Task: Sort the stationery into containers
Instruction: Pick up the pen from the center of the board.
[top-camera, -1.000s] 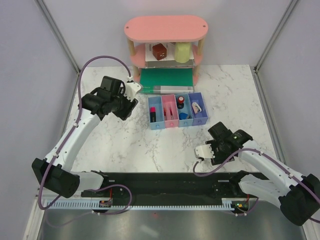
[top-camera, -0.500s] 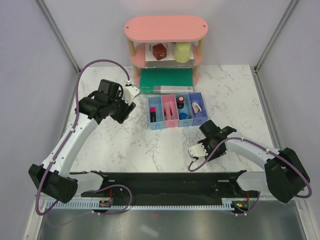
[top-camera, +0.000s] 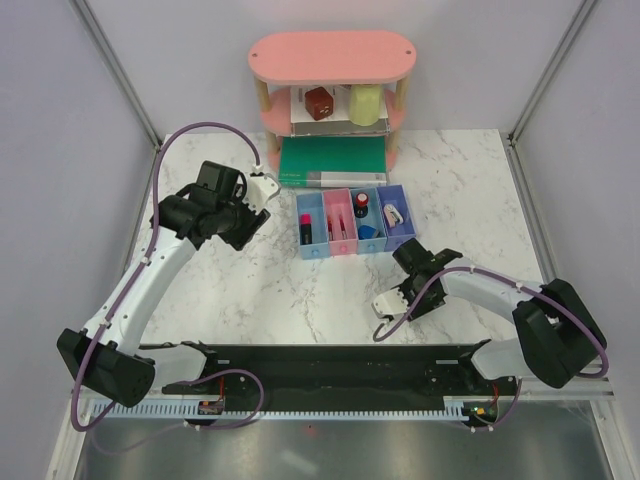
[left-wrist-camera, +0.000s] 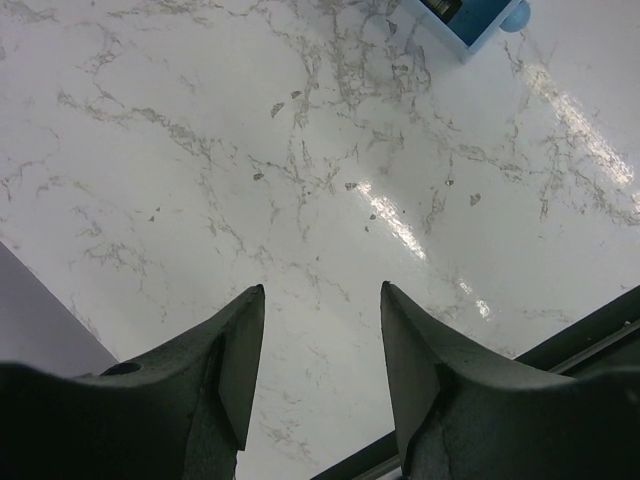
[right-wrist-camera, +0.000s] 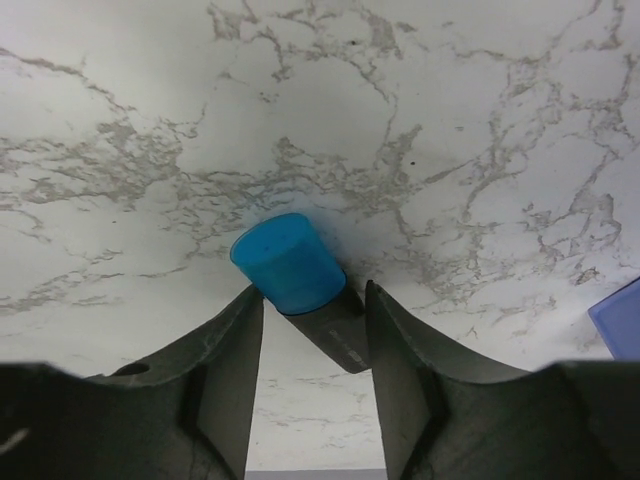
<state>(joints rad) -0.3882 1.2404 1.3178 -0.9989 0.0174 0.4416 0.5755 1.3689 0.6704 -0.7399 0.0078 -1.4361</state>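
Note:
A stubby black highlighter with a blue end (right-wrist-camera: 285, 262) lies on the marble between the fingers of my right gripper (right-wrist-camera: 310, 295), which is open and straddles it. From above, that gripper (top-camera: 408, 295) sits in front of the bins and hides the highlighter. The joined bins are light blue (top-camera: 314, 250), pink (top-camera: 343, 247), blue (top-camera: 372, 245) and purple-blue (top-camera: 402, 241). They hold a pink-ended highlighter (top-camera: 305, 232), a red pen (top-camera: 337, 222), a red-black round piece (top-camera: 361, 201) with a blue piece (top-camera: 369, 233), and a beige-white piece (top-camera: 393, 213). My left gripper (left-wrist-camera: 322, 290) is open over bare marble, left of the bins (top-camera: 250, 215).
A pink two-tier oval shelf (top-camera: 332, 55) stands at the back with brown and yellow objects on its lower tier. A flat green book (top-camera: 332, 160) lies under it, just behind the bins. A corner of the light blue bin (left-wrist-camera: 470, 15) shows in the left wrist view.
My right gripper has moved left and toward the bins, its elbow swinging in to the left. The left gripper has shifted slightly left and toward the front.

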